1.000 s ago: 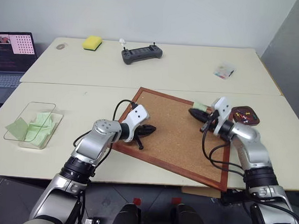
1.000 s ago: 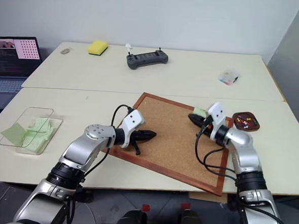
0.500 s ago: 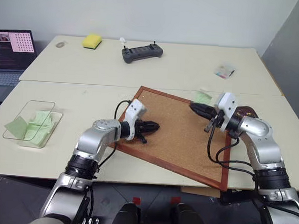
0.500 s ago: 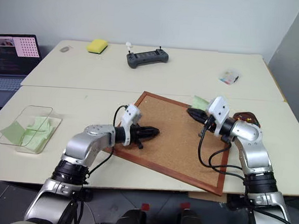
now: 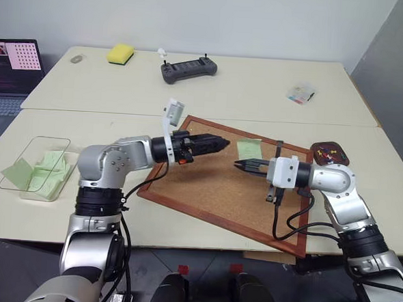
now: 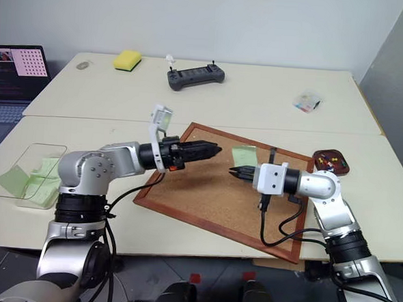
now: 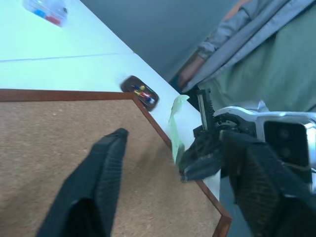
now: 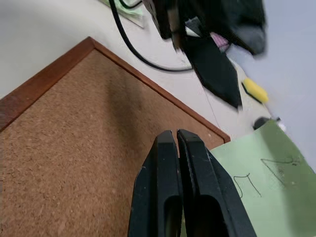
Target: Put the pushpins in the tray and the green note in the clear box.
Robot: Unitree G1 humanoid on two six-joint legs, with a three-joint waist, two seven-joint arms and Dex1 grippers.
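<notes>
My right gripper (image 5: pixel 239 165) is shut on the green note (image 5: pixel 248 149), holding it above the middle of the cork board (image 5: pixel 206 189); the note (image 8: pixel 256 185) carries faint pen marks. My left gripper (image 5: pixel 219 143) hovers level just left of the note, pointing at it, fingers (image 7: pixel 101 177) open and empty. The dark oval tray (image 5: pixel 344 161) sits by the board's right corner with red and yellow pushpins (image 5: pixel 328 155) in it. At the far left the clear box (image 5: pixel 35 144) stands with pale-green slips inside.
A black controller (image 5: pixel 189 69), a yellow sponge (image 5: pixel 121 53) and a small clear packet (image 5: pixel 301 95) lie on the far table. A laptop (image 5: pixel 8 67) is at the back left. A person's sleeve and hand (image 7: pixel 232 34) show beyond the table's right side.
My left gripper lifted off the board, swung level toward the note and opened. My right gripper brought the note leftward over the board's middle, staying shut on it.
</notes>
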